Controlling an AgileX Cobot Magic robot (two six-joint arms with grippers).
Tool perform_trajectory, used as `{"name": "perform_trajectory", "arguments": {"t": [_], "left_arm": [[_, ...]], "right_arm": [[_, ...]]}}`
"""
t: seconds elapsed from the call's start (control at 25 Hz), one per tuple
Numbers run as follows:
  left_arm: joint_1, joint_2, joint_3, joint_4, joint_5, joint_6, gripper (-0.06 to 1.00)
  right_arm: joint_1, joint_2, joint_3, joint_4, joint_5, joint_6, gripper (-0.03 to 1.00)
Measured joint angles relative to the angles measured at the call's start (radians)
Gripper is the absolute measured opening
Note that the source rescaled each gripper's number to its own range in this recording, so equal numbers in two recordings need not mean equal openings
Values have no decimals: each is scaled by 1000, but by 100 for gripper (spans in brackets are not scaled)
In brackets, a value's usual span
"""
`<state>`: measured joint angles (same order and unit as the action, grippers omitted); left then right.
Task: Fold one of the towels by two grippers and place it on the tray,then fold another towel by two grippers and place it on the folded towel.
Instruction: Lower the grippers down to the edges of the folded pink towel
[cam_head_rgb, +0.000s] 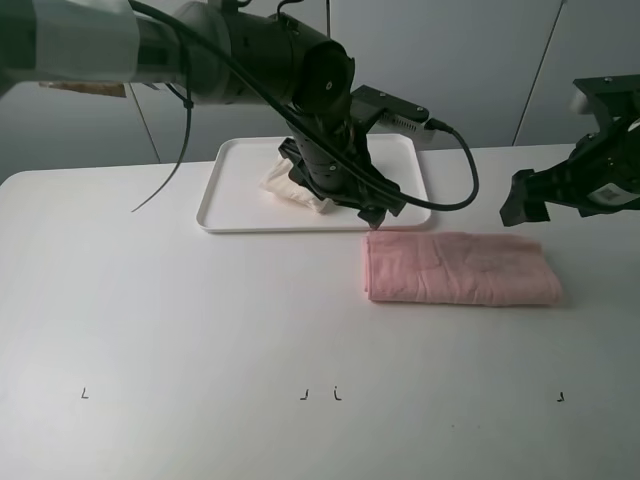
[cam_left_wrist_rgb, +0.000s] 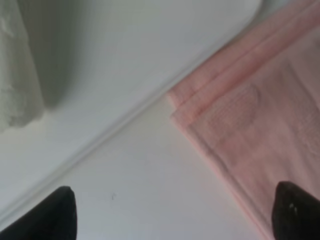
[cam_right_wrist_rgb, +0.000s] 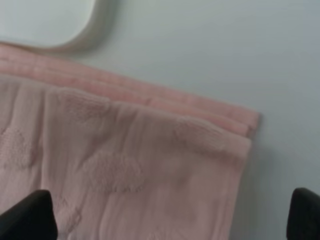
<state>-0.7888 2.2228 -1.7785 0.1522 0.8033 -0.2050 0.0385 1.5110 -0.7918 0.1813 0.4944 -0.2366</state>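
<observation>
A folded pink towel (cam_head_rgb: 460, 268) lies flat on the white table, just in front of the tray's right front corner. A folded white towel (cam_head_rgb: 292, 185) lies on the white tray (cam_head_rgb: 232, 190). My left gripper (cam_head_rgb: 375, 212) hangs open and empty at the tray's front edge, just above the pink towel's (cam_left_wrist_rgb: 250, 115) far left corner; the white towel (cam_left_wrist_rgb: 17, 75) and tray rim (cam_left_wrist_rgb: 125, 107) show in its view. My right gripper (cam_head_rgb: 527, 205) is open and empty, above the table behind the pink towel's (cam_right_wrist_rgb: 125, 170) right end.
The tray's rounded corner (cam_right_wrist_rgb: 85, 37) shows in the right wrist view. Small black marks (cam_head_rgb: 320, 394) sit along the table's front area. The left arm's black cable (cam_head_rgb: 462, 170) loops over the tray's right side.
</observation>
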Motion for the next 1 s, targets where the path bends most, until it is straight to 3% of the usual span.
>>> {"name": "perform_trajectory", "arguments": {"t": [0.16,0.28,0.56,1.0], "left_arm": [[0,60,-51,-80,60,-42,100],[0,68,-58,-122,67,-48,100],[0,120,-120,-122,148,-92,100],[0,258,-296,-98,279,-158,100]], "right_arm": [[-5,0,-66,-149,130,120,100],[-6,3,-78,-205,178,176,100],[-6,104,-114,-193,286,195,100],[-6,213,-175,-191,314,195,100]]}}
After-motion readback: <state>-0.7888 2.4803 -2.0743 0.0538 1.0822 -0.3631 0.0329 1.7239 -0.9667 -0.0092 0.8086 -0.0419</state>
